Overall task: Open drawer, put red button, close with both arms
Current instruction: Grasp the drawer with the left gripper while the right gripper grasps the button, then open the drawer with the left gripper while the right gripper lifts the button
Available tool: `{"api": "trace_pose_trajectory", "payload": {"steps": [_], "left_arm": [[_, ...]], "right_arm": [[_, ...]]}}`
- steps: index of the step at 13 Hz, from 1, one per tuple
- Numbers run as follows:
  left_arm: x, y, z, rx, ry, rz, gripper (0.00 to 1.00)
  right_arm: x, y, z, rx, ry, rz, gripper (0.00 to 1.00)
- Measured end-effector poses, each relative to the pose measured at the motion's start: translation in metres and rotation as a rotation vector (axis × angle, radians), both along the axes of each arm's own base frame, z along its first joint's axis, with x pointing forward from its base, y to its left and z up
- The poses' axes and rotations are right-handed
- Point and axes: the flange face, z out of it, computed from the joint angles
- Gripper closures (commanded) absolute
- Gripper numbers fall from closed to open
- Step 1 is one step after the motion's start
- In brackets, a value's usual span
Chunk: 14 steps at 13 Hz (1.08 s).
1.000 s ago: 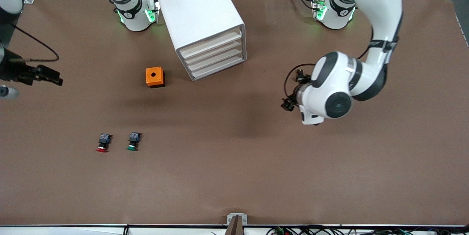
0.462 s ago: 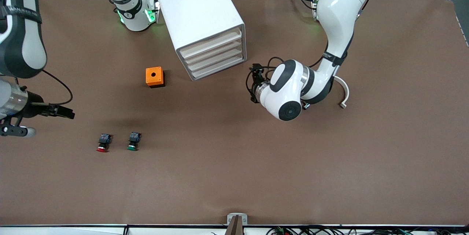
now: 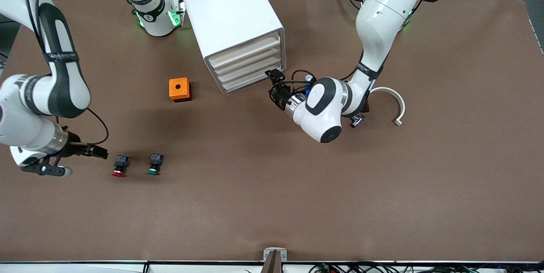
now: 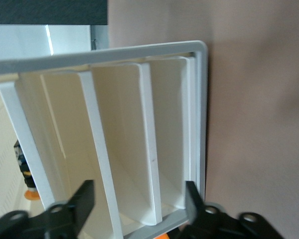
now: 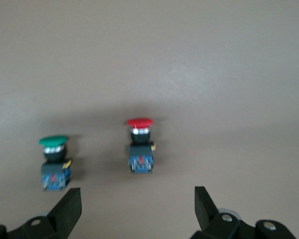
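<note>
Right wrist view shows empty jaws parted toward the red button (image 5: 140, 144); left's gape before the drawer (image 4: 172, 139).

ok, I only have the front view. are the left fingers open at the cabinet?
Observer: Yes. The left wrist view shows the left gripper open, with edges of the drawer fronts in the gap.
Operator: right side lined up?
Observer: In the right wrist view the red button sits centred ahead of the open right gripper, untouched.
Operator: green one in the way?
Observer: No. The green button stands off to one side, outside that gap.
</note>
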Motion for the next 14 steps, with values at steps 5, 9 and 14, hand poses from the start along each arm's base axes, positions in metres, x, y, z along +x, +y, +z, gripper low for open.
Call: {"api": "trace_pose_trajectory", "payload": {"steps": [5, 9, 14], "left_arm": [[-0.043, -0.043, 0.004, 0.016, 0.109, -0.023, 0.61], [-0.056, -0.052, -0.003, 0.023, 0.131, -0.044, 0.76], [-0.068, -0.059, -0.014, 0.034, 0.144, -0.064, 0.99]], "right_arm": [[-0.006, 0.005, -0.088, -0.002, -0.051, -0.008, 0.00], [-0.010, 0.004, -0.112, 0.000, -0.026, -0.011, 0.00], [-0.013, 0.004, -0.123, 0.002, -0.008, -0.012, 0.53]]}}
